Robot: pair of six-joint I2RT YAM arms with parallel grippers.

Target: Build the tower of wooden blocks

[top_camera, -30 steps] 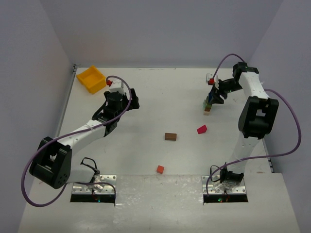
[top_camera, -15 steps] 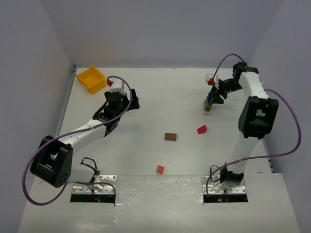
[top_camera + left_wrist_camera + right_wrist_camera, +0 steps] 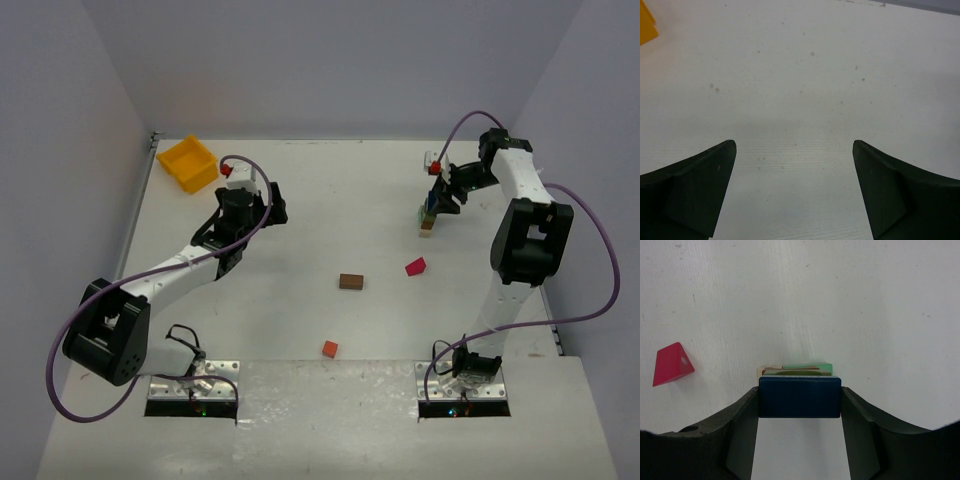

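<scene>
The wood block tower [image 3: 428, 217] stands at the right back of the table, a narrow stack with pale, brown and green layers. My right gripper [image 3: 441, 193] is at its top, shut on a dark blue block [image 3: 800, 396] that sits directly over the green and pale blocks [image 3: 807, 367]; whether it rests on them cannot be told. A magenta wedge [image 3: 415, 266] [image 3: 672, 363], a brown block [image 3: 351, 281] and an orange-red cube [image 3: 329, 348] lie loose on the table. My left gripper [image 3: 794, 150] hangs open over bare table, far left of the tower.
A yellow plastic bin [image 3: 188, 162] stands at the back left corner, its edge showing in the left wrist view [image 3: 646, 25]. Grey walls close the table on three sides.
</scene>
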